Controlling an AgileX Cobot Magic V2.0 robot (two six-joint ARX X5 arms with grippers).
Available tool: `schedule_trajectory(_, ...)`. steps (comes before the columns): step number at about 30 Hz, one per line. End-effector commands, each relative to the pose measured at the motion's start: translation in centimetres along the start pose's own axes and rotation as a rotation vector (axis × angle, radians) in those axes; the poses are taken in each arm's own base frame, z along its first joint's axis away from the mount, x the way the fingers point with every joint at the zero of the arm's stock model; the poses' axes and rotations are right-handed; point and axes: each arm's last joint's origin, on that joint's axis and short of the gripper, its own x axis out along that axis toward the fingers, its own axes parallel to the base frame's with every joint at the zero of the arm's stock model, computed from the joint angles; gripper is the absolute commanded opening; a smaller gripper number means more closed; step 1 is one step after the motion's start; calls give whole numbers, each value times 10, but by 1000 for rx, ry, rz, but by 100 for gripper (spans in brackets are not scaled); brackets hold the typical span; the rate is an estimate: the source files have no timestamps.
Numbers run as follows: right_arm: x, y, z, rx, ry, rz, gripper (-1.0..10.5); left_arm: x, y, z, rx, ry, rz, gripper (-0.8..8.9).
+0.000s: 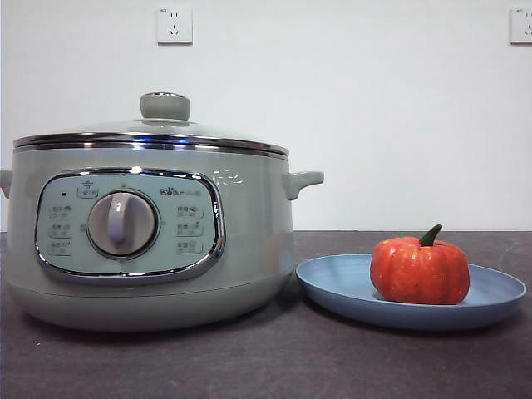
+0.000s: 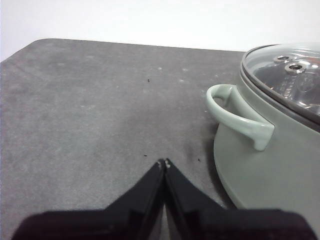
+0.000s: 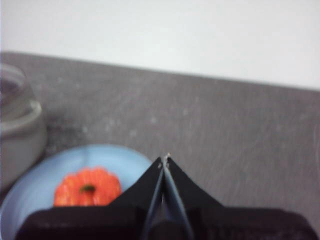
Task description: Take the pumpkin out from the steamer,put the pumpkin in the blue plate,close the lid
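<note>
The pumpkin (image 1: 420,270) sits upright on the blue plate (image 1: 332,287), stem up, just beside the steamer (image 1: 150,249) on the worktop (image 1: 266,366). The lid (image 1: 158,133) rests level on the steamer's rim, knob on top, so by my reading nothing of the task is left to move. The right claw (image 3: 164,159) hangs nearest the pumpkin, which lies just beside its tips on the steamer's side; its jaws are pressed together and hold nothing. The left claw (image 2: 164,162) hovers over bare worktop beside the steamer's side handle (image 2: 240,117), apart from it, jaws likewise together and empty. Neither arm shows in the front view, so both seem drawn back from the steamer.
</note>
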Motion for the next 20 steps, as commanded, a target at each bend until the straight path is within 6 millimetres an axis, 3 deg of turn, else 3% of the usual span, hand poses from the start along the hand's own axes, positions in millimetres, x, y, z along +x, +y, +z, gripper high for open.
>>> schedule_trajectory(1, 4, 1, -19, 17, 18, -5, 1, 1, 1, -5, -6, 14, 8, -3)
schedule_trajectory(8, 9, 2, -49, 82, -7, -14, 1, 1, 1, -5, -6, 14, 8, -3)
schedule_trajectory(20, 7, 1, -53, 177, 28, -105, 1, 1, 1, -5, -6, 14, 7, -3)
